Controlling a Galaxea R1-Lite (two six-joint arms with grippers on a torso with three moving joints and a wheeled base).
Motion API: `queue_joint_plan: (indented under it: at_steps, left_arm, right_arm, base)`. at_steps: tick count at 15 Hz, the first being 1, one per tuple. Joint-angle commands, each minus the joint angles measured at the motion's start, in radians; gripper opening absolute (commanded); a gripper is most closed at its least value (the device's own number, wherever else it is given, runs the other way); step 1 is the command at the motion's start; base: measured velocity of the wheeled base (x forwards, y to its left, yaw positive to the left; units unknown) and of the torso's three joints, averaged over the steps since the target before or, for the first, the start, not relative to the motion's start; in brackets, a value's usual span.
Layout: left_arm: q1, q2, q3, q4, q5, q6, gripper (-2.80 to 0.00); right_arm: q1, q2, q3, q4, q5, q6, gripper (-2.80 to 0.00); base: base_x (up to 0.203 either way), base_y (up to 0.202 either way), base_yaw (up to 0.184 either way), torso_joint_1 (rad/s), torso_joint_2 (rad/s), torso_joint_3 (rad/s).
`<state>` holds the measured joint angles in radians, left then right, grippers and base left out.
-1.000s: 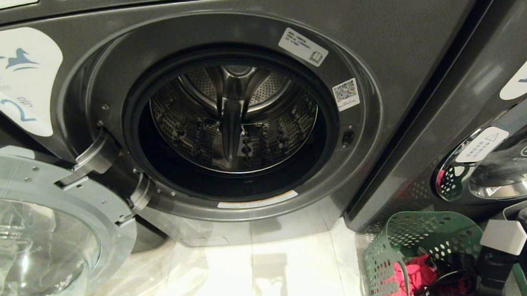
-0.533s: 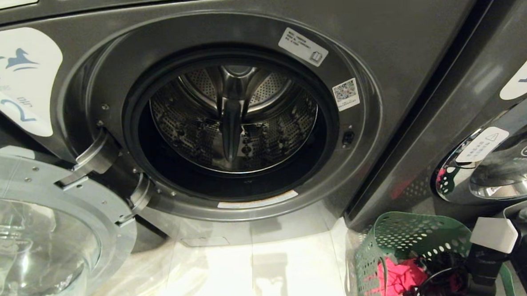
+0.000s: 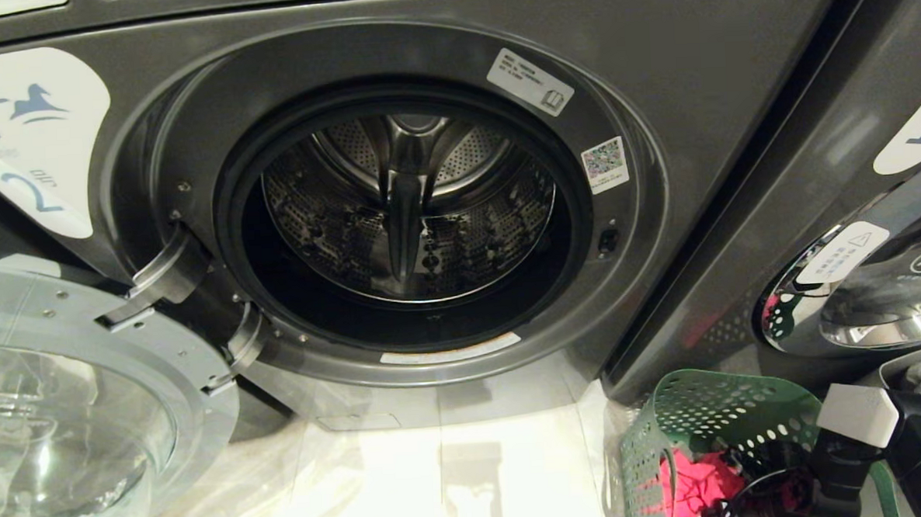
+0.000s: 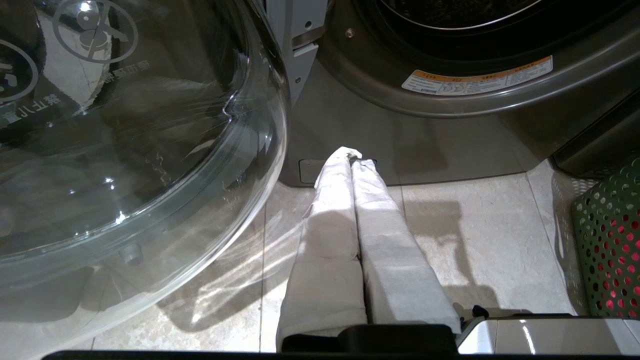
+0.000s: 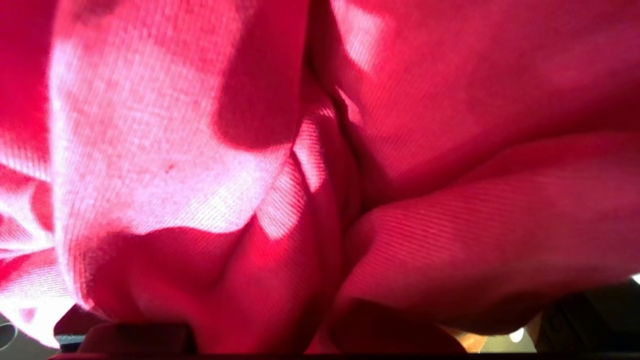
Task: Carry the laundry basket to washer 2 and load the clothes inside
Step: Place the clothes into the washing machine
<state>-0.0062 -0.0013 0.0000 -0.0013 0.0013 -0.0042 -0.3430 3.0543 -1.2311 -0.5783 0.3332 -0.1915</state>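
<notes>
Dark green perforated plastic laundry basket [image 3: 716, 426], set at 5 o'clock of dark grey washer 2 [image 3: 427, 213]; drum empty. Pink-red garment [image 5: 320, 175] is pressed by wide-spread right gripper [image 3: 759, 502]; loading remains. Left gripper [image 4: 350, 157] parked, closed.

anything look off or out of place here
Nothing stands out. Washer 2 has its door swung open and its drum looks bare; the laundry basket stands upright beside it with the pink-red garment inside.

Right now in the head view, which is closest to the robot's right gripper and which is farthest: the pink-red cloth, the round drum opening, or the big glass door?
From the right gripper, down in the green perforated basket:
1. Pink-red cloth, right beside it.
2. Round drum opening, centre.
3. Glass door, far left.
</notes>
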Motion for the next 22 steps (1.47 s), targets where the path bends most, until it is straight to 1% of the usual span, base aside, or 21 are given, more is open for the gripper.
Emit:
queue_joint_plan:
  at_steps: [1, 4, 5, 12, 13, 15, 17, 18, 19, 22]
  left_arm:
    - [-0.001, 0.001, 0.000, 0.000, 0.000, 0.000, -2.80]
    - [0.000, 0.001, 0.000, 0.000, 0.000, 0.000, -2.80]
    - [0.000, 0.001, 0.000, 0.000, 0.000, 0.000, -2.80]
    - [0.000, 0.001, 0.000, 0.000, 0.000, 0.000, -2.80]
    - [0.000, 0.001, 0.000, 0.000, 0.000, 0.000, -2.80]
    - [0.000, 0.001, 0.000, 0.000, 0.000, 0.000, -2.80]
    - [-0.001, 0.001, 0.000, 0.000, 0.000, 0.000, -2.80]
    - [0.000, 0.001, 0.000, 0.000, 0.000, 0.000, -2.80]
    - [0.000, 0.001, 0.000, 0.000, 0.000, 0.000, -2.80]
    - [0.000, 0.001, 0.000, 0.000, 0.000, 0.000, -2.80]
  right_arm:
    - [-0.001, 0.009, -0.004, -0.003, 0.001, -0.002, 0.00]
    - [-0.001, 0.012, -0.008, 0.000, 0.001, -0.002, 0.00]
    - [-0.001, 0.010, -0.008, 0.008, 0.000, -0.002, -2.80]
    - [-0.002, -0.004, -0.005, 0.015, -0.012, 0.000, -2.80]
    - [-0.009, -0.020, 0.006, 0.020, -0.020, -0.003, -2.80]
    - [-0.049, -0.066, 0.013, 0.085, -0.052, -0.018, -2.80]
    - [-0.100, -0.108, 0.009, 0.148, -0.100, -0.065, -2.80]
    - [-0.120, -0.122, 0.011, 0.155, -0.135, -0.089, -2.80]
    - [-0.138, -0.135, 0.016, 0.157, -0.153, -0.114, -2.80]
    - [-0.167, -0.176, 0.042, 0.156, -0.156, -0.171, -2.80]
  base:
    - [0.000, 0.000, 0.000, 0.000, 0.00, 0.000]
    - [0.000, 0.000, 0.000, 0.000, 0.00, 0.000]
    - [0.000, 0.000, 0.000, 0.000, 0.00, 0.000]
    - [0.000, 0.000, 0.000, 0.000, 0.00, 0.000]
    - [0.000, 0.000, 0.000, 0.000, 0.00, 0.000]
    - [0.000, 0.000, 0.000, 0.000, 0.00, 0.000]
    - [0.000, 0.000, 0.000, 0.000, 0.00, 0.000]
    - [0.000, 0.000, 0.000, 0.000, 0.00, 0.000]
    - [0.000, 0.000, 0.000, 0.000, 0.00, 0.000]
    - [0.000, 0.000, 0.000, 0.000, 0.00, 0.000]
